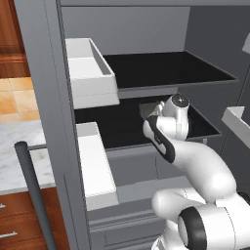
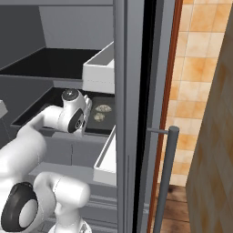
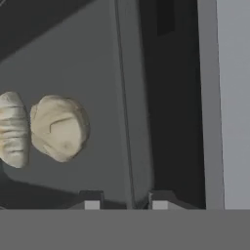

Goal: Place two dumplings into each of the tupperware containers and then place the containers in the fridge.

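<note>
My gripper [image 3: 126,200] reaches into the open fridge [image 1: 122,29] over its lower black shelf [image 1: 122,129]. Its fingertips [image 3: 91,200] stand close on either side of the rim of the see-through grey tupperware container [image 3: 132,97], and the gripper looks open around it. Two beige dumplings [image 3: 59,128] [image 3: 12,129] lie side by side on the tub's floor. From the right base view the same dumplings [image 2: 103,108] [image 2: 99,117] sit in the tub [image 2: 109,119] just right of my hand. The pale blue-green container is out of view.
An upper black shelf [image 1: 166,68] lies above my hand. White door bins [image 1: 90,73] [image 1: 95,166] hang on the left, and another white bin [image 2: 98,68] sits above the tub. The dark bar handle [image 2: 166,173] stands on the open door. A marble counter [image 1: 19,146] lies to the left.
</note>
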